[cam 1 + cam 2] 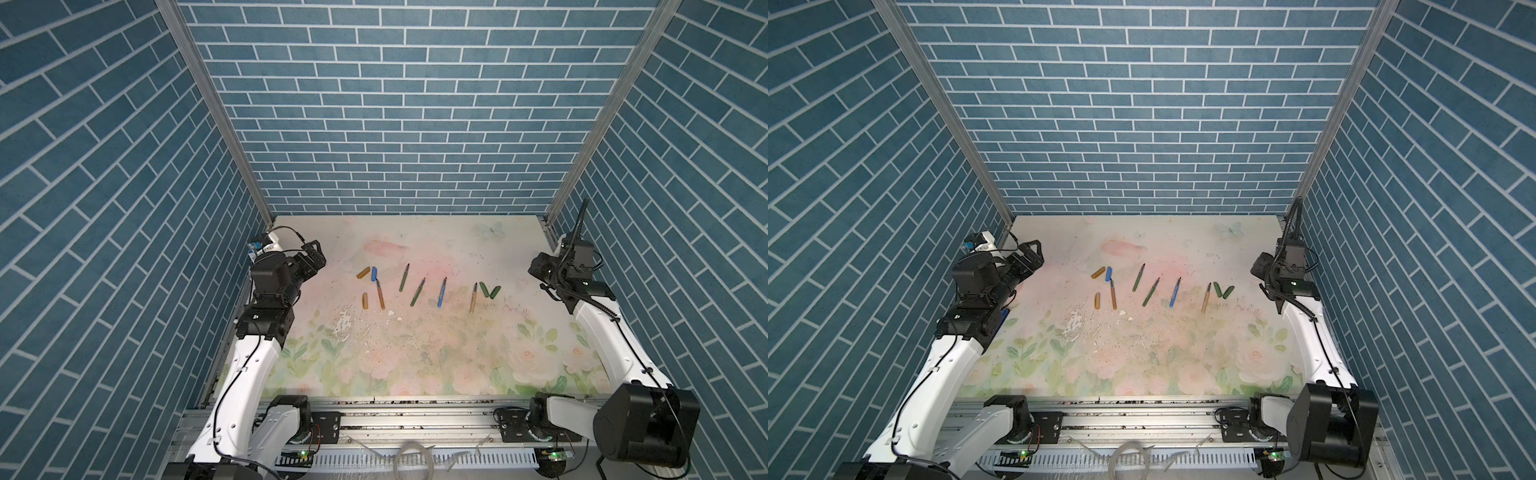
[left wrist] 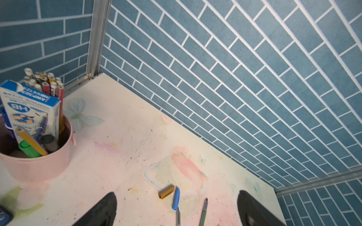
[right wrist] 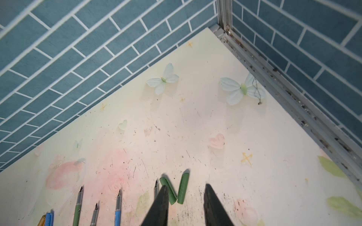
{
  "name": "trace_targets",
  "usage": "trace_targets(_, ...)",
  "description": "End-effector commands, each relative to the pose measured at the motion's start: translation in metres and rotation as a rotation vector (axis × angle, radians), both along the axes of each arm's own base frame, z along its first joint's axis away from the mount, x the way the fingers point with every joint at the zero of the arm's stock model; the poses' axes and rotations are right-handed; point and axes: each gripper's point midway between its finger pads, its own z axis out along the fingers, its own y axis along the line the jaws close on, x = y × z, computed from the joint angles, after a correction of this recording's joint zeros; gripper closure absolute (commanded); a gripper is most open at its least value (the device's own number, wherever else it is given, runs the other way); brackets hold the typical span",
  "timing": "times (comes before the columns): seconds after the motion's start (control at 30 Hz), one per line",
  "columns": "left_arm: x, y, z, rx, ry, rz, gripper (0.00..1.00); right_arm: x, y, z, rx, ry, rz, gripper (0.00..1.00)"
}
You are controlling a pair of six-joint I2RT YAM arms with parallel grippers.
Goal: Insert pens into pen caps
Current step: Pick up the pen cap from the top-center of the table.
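**Two matching arms.** Left arm (image 1: 257, 374) and right arm (image 1: 602, 332): smooth white tapered link shells joined by boxy black joint housings (image 1: 266, 322), each bearing a small white mark. A thin black cable (image 1: 220, 399), clipped to the white shell, runs along each arm. The right arm also has a ribbed black conduit (image 1: 578, 228) at its wrist. Left gripper (image 1: 316, 254) and right gripper (image 3: 186, 185): matte black, with flat tapered fingers (image 2: 101, 211) ending in rounded tips. Small green lights (image 1: 305, 454) glow on the base boards.
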Motion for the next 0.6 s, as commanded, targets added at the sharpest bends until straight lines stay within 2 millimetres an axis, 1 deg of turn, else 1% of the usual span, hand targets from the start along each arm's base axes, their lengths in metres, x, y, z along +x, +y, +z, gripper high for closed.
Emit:
trace_targets(0.0,-0.002,-0.013,-0.013,-0.039,0.082,-0.071,0.05,-0.006,0.009,-0.019,0.029,0.109,0.038,0.69)
trace_targets(0.17,0.002,-0.017,-0.019,-0.024,0.183,-0.103,0.1,-0.003,0.024,-0.029,0.021,0.166,0.079,0.7)
trace_targets(0.27,0.009,-0.026,-0.025,-0.039,0.243,-0.148,0.13,0.002,0.042,-0.032,0.001,0.201,0.119,0.71)
trace_targets(0.33,0.015,-0.037,-0.029,-0.048,0.27,-0.202,0.16,0.006,0.061,-0.035,-0.019,0.221,0.161,0.72)
trace_targets(0.43,0.02,-0.047,-0.037,-0.034,0.326,-0.256,0.17,0.012,0.096,-0.039,-0.025,0.25,0.231,0.73)
trace_targets(0.53,0.021,-0.056,-0.049,-0.06,0.349,-0.305,0.17,0.019,0.137,-0.044,-0.035,0.265,0.305,0.73)
trace_targets(0.57,0.02,-0.059,-0.051,-0.069,0.35,-0.321,0.17,0.021,0.154,-0.044,-0.037,0.266,0.339,0.73)
